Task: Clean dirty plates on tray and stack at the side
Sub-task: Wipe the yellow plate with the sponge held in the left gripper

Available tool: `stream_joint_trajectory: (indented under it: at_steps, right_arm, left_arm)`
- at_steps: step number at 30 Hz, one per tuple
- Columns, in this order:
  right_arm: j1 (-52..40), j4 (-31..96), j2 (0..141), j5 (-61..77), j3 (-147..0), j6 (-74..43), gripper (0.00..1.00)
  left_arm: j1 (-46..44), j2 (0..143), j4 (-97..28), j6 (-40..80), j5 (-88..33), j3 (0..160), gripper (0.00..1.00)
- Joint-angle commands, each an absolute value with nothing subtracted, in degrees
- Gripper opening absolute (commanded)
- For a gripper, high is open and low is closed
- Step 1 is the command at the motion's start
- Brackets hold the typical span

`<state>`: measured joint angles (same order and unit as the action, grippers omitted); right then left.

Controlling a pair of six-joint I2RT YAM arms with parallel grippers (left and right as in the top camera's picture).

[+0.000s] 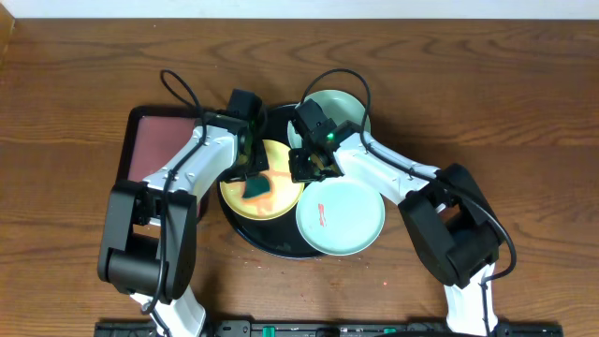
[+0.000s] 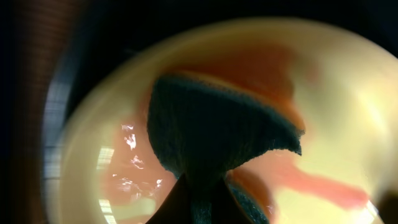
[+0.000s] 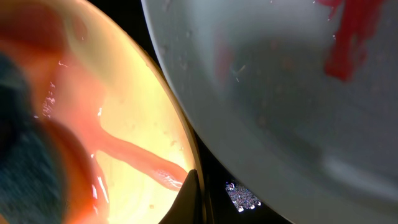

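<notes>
my left gripper (image 1: 251, 173) is clenched on a dark teal sponge (image 2: 211, 130), and i press the sponge down on the yellow plate (image 1: 281, 192) because that plate has a red smear (image 2: 323, 186) that needs rubbing off. the smear looks wet and spread thin around the sponge, so i think the wiping is part way done. my right gripper (image 1: 307, 168) sits at the edge of the same plate. i think it is there to keep the plate from sliding while i scrub. i can only see one dark finger tip by the rim, so i cannot tell if it is pinching or just resting. the yellow plate lies on the left part of the big black tray (image 1: 267, 234). the front aqua plate (image 1: 351, 229) lies just beside it, hanging over the tray's front right rim, and it has a small red mark (image 1: 323, 213), so it needs cleaning too. the back aqua plate (image 1: 342, 112) is at the far side of the tray, partly hidden by my right arm, and i cannot tell if it is dirty. no plate is stacked at the side yet. a maroon tray (image 1: 150, 140) sits to the left under my left arm. everything rests on a brown wooden table (image 1: 524, 112), with a pale strip, maybe a wall, along the far edge.
</notes>
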<state>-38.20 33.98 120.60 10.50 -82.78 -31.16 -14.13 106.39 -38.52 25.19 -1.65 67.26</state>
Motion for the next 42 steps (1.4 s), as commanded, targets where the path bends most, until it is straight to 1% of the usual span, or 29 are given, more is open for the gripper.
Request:
stream_joint_trajectory:
  at_steps: [1,4,6,8,12,14,18,21,24,27,31,35,39,42]
  right_arm:
    - [-37.80,34.22,121.75,10.15,-83.46,-30.83,0.01]
    - [-37.80,34.22,121.75,10.15,-83.46,-30.83,0.01]
    - [-37.80,34.26,121.75,10.15,-83.46,-30.83,0.01]
    - [-37.80,34.28,121.75,10.15,-83.46,-30.83,0.01]
    - [-37.80,34.28,121.75,10.15,-83.46,-30.83,0.01]
    - [-37.80,34.35,121.75,10.15,-83.46,-30.83,0.01]
    - [-37.80,34.48,121.75,10.15,-83.46,-30.81,0.01]
    - [-37.80,34.48,121.75,10.15,-83.46,-30.83,0.01]
    - [-37.80,34.48,121.75,10.13,-83.46,-30.81,0.01]
    - [-37.80,34.48,121.75,10.13,-83.46,-30.81,0.01]
    - [-37.80,34.48,121.75,10.13,-83.46,-30.83,0.01]
    - [-37.80,34.50,121.75,10.13,-83.46,-30.81,0.01]
    - [-37.80,34.50,121.75,10.15,-83.46,-30.83,0.01]
    - [-37.80,34.52,121.75,10.17,-83.46,-30.81,0.01]
  left_arm:
    - [-12.58,107.81,-38.72,30.33,15.07,66.83,0.07]
    - [-12.86,107.81,-40.45,30.22,14.70,66.83,0.08]
    - [-13.10,107.79,-41.71,27.05,10.81,66.83,0.07]
    - [-13.21,107.81,-42.13,20.58,1.43,66.83,0.07]
    - [-13.21,107.81,-42.76,6.50,-22.70,66.83,0.08]
    - [-13.21,107.81,-41.93,5.15,-26.72,66.83,0.07]
    - [-13.19,107.81,-37.41,6.48,-23.33,66.83,0.07]
    - [-13.19,107.81,-33.91,14.39,-9.30,66.87,0.07]
    - [-13.21,107.81,-33.82,20.14,3.44,67.31,0.07]
    - [-13.21,107.79,-35.51,21.37,7.68,67.51,0.07]
    - [-13.45,107.79,-40.75,21.28,4.38,67.51,0.07]
    - [-13.65,107.79,-45.74,16.05,-6.90,67.51,0.07]
    - [-13.63,107.79,-44.93,6.92,-19.38,67.51,0.07]
    - [-13.63,107.79,-41.98,5.80,-21.17,67.51,0.07]
